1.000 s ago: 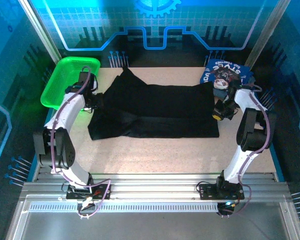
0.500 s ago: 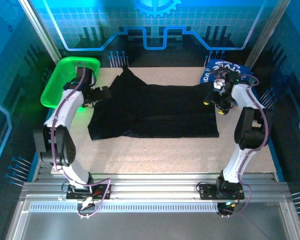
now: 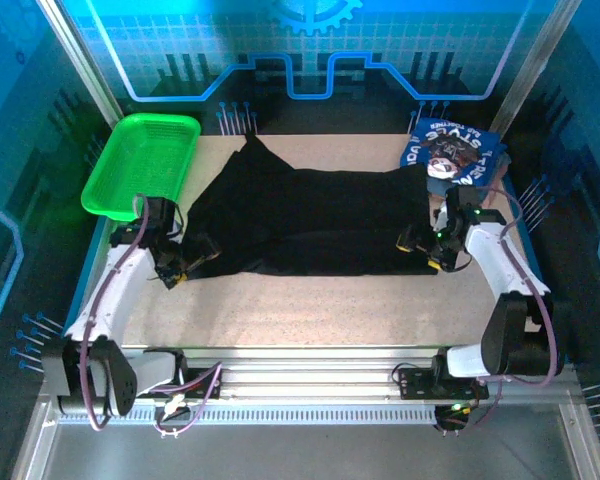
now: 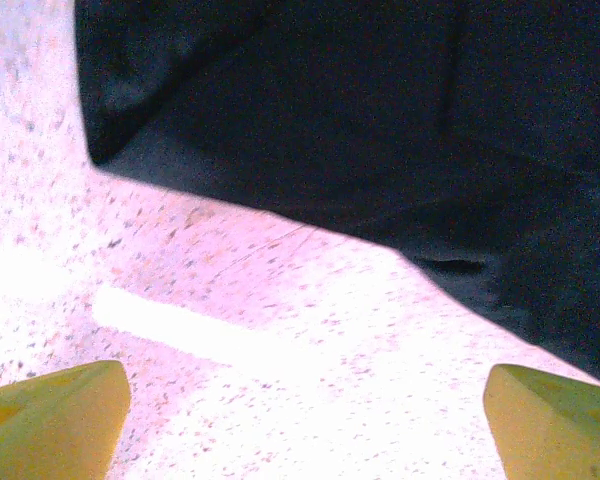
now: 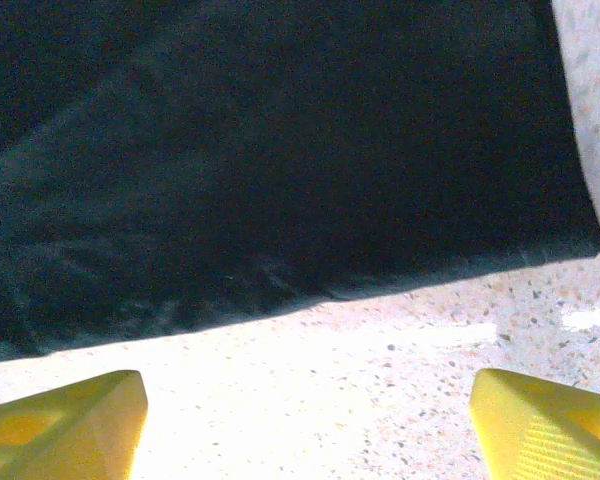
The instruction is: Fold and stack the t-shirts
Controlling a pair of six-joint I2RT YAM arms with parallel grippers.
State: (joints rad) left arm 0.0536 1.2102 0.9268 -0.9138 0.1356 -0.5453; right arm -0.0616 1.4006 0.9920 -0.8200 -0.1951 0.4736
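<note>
My left gripper [image 3: 187, 269], right gripper [image 3: 421, 250]: jaws spread, empty; black t-shirt [image 3: 310, 215] hem just ahead. Risk: pinching one layer only, so fold skews.

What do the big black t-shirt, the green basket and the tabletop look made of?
Large black t-shirt: soft matte fabric, probably cotton knit; it lies limp and creased. Green basket: bright moulded plastic, by its gridded walls. Tabletop: hard, pale, speckled, stone-like or laminate; unclear which.
</note>
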